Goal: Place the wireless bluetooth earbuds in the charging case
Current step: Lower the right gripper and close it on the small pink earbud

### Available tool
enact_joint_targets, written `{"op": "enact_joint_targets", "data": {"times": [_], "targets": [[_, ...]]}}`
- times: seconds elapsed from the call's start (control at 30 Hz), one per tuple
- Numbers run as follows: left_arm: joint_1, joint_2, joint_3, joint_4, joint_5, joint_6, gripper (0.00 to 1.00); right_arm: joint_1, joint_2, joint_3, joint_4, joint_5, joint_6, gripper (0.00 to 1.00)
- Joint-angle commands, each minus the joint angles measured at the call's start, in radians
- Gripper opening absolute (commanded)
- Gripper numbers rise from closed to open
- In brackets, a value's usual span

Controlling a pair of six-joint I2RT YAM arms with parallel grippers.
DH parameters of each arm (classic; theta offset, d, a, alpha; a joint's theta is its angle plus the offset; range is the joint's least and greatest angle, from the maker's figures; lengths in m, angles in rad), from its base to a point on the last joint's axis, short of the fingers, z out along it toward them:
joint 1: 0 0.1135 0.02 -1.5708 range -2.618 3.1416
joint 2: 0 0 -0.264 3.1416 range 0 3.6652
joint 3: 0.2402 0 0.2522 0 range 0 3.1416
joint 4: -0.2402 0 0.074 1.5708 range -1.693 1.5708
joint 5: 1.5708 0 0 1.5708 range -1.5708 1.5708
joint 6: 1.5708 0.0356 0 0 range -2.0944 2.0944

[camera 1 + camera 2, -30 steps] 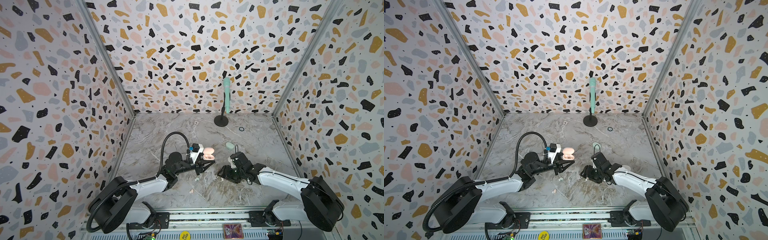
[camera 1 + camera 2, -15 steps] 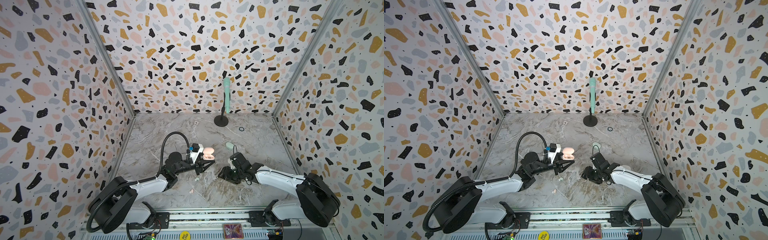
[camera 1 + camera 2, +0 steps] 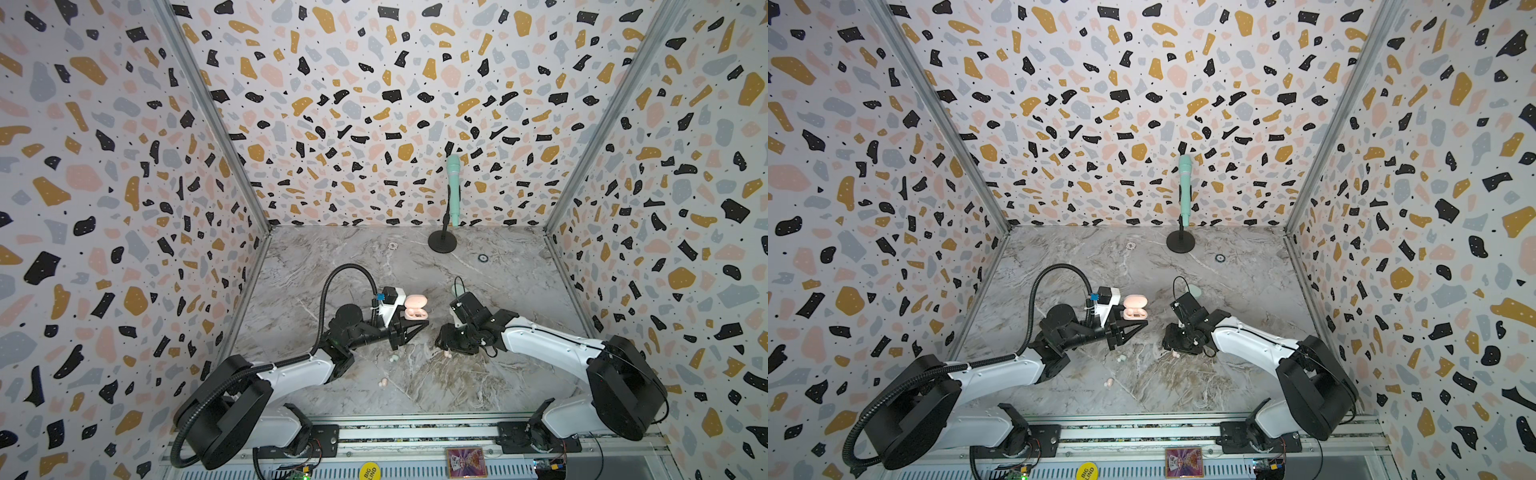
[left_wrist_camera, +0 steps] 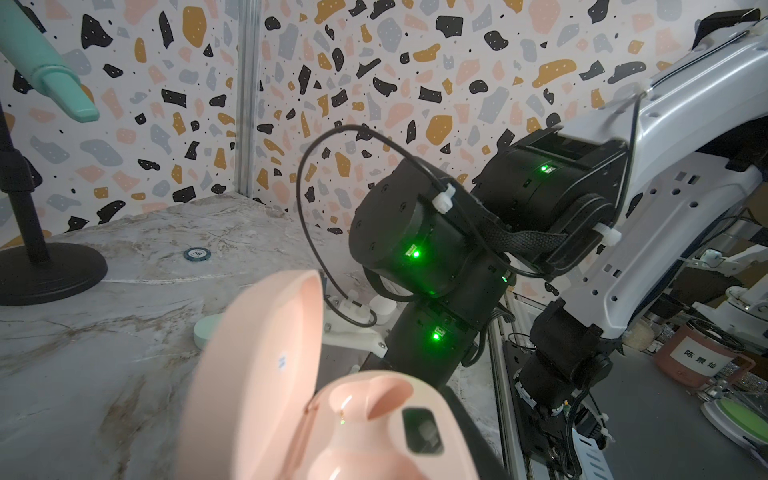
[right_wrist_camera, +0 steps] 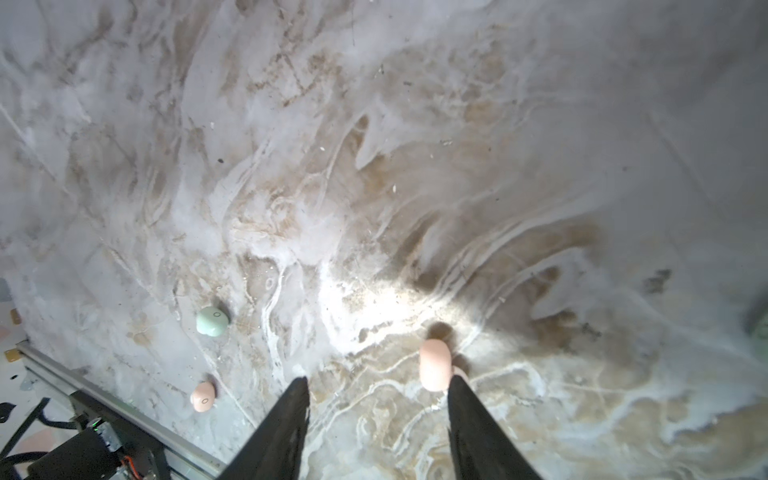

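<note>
- the room was a booth of terrazzo-speckled walls (image 3: pixel 374 104) closed round a grey and tan marble table (image 3: pixel 457 399), and i stood at its open front.
- nearest me ran a metal rail (image 3: pixel 415 436) that carried both arm bases. a colourful card (image 3: pixel 464 462) and a yellow sticker (image 3: pixel 370 471) sat along its front edge.
- just past the rail a loose pink earbud (image 3: pixel 382 382) lay alone on the marble, on the left arm's side of the middle.
- a little farther in lay a mint earbud (image 5: pixel 212 321), near that one but apart from it.
- the right gripper (image 5: pixel 379 379) pointed down at the table, its jaws parted with a clear gap and clamped on nothing.
- another pink earbud (image 5: pixel 435 363) lay on the marble right up against the inner edge of one fingertip, at the side of the gap rather than in its middle.
- to the left of it, the left gripper (image 3: pixel 422 327) had its jaws closed on the pink charging case (image 3: pixel 415 308). as far as i could tell it was held clear of the marble, with the lid swung open. the two grippers were near each other but apart.
- behind the right arm's wrist a pale mint case (image 3: pixel 1196 291) lay flat on the table, partly hidden.
- farther back sat a small round chip (image 3: pixel 482 258) and a tiny pale thing (image 3: pixel 393 246), too small to make out.
- against the back wall a mint microphone (image 3: pixel 453 187) stood upright on a black stand (image 3: pixel 442 242) with a round base.
</note>
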Motion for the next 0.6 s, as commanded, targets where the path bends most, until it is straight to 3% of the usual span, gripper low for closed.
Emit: {"op": "enact_joint_targets", "data": {"times": [0.0,0.2,0.57], "targets": [[0.005,-0.019,-0.011,0.038,0.002,0.015,0.12,0.004,0.052,0.051,-0.085,0.038,-0.063,0.51],[0.01,-0.032,-0.016,0.03,0.002,0.021,0.12,0.004,0.096,0.085,-0.112,0.048,-0.104,0.41],[0.014,-0.034,-0.022,0.032,0.005,0.021,0.11,0.005,0.152,0.125,-0.15,0.026,-0.155,0.36]]}}
